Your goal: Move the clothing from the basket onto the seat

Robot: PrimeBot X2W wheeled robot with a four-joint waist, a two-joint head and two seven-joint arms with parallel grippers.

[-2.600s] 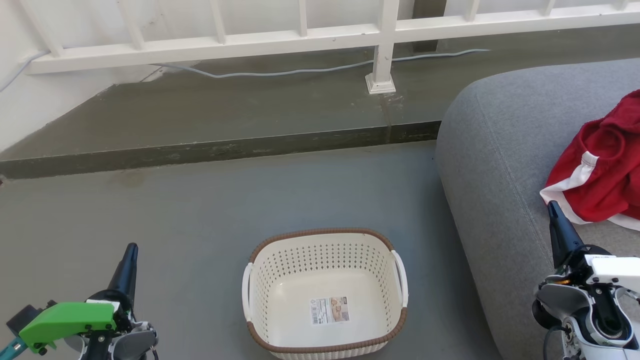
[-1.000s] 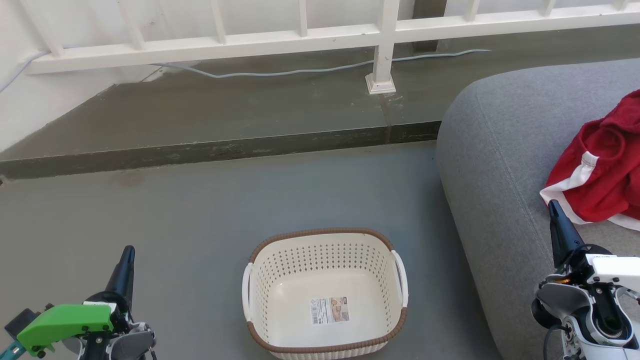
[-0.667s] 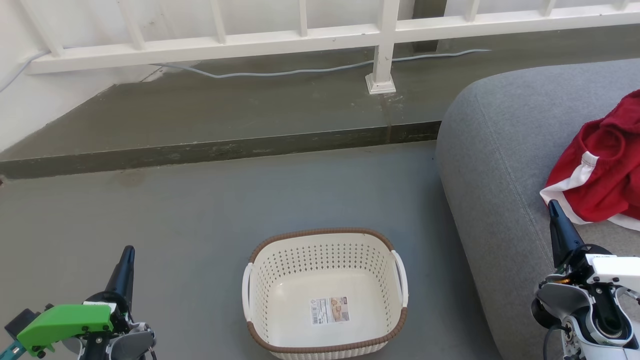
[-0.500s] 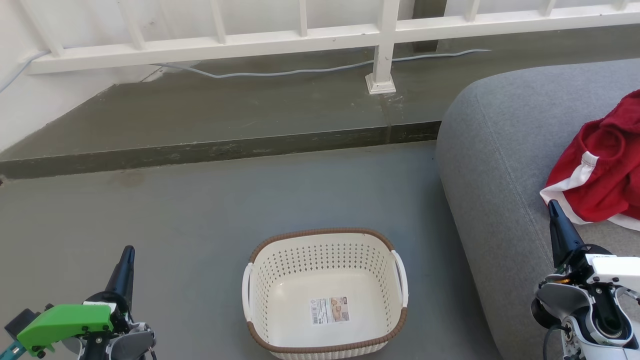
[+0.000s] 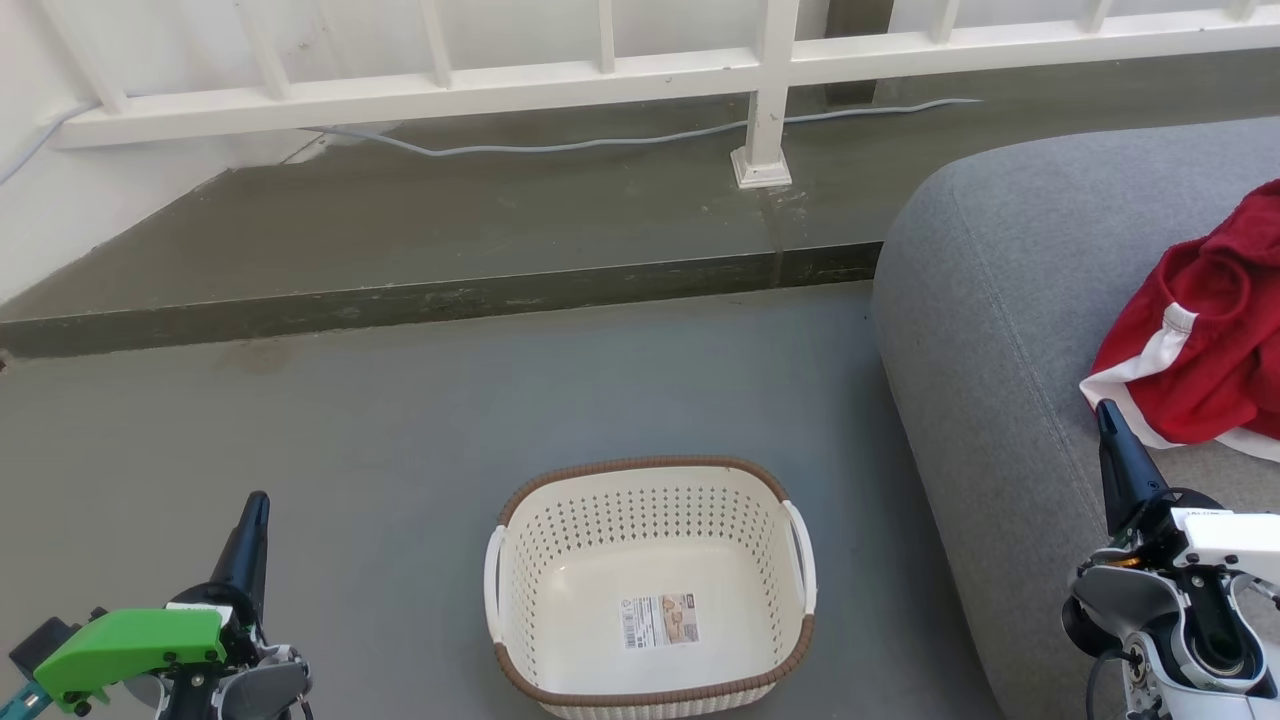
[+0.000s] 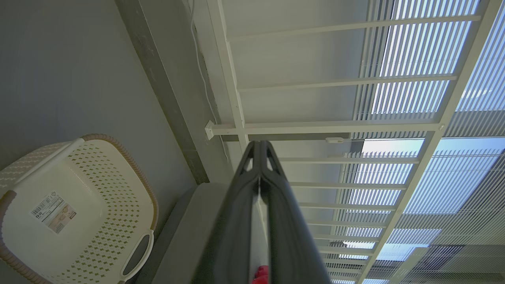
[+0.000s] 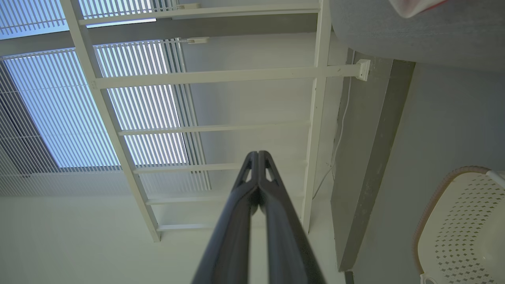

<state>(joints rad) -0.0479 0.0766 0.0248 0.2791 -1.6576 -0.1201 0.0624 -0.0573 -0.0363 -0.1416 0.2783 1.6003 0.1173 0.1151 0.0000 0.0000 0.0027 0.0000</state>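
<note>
My left hand (image 5: 258,497) hangs low on the left above the grey floor (image 5: 400,420), its two dark fingers pressed flat together with nothing between them. My right hand (image 5: 1103,410) is the same on the right: fingers closed to a single point and empty. Its tip is just beside the near, white-trimmed hem of the red clothing (image 5: 1210,330).

The clothing lies crumpled on the grey upholstered seat (image 5: 1000,300), toward its right side, and runs past the right edge of the head view. The cream basket (image 5: 640,464) sits on the floor between my hands, near me and just left of the seat. Inside it I see the bare bottom and a small label (image 5: 660,620), with no fabric.

I judge the carrying is over: the basket looks emptied and the garments rest where they belong. I cannot tell how many pieces are in the red heap. The next move calls for very little. If I pull the right hand back, it should come away from that hem cleanly so it does not drag the fabric toward the seat's edge.
</note>
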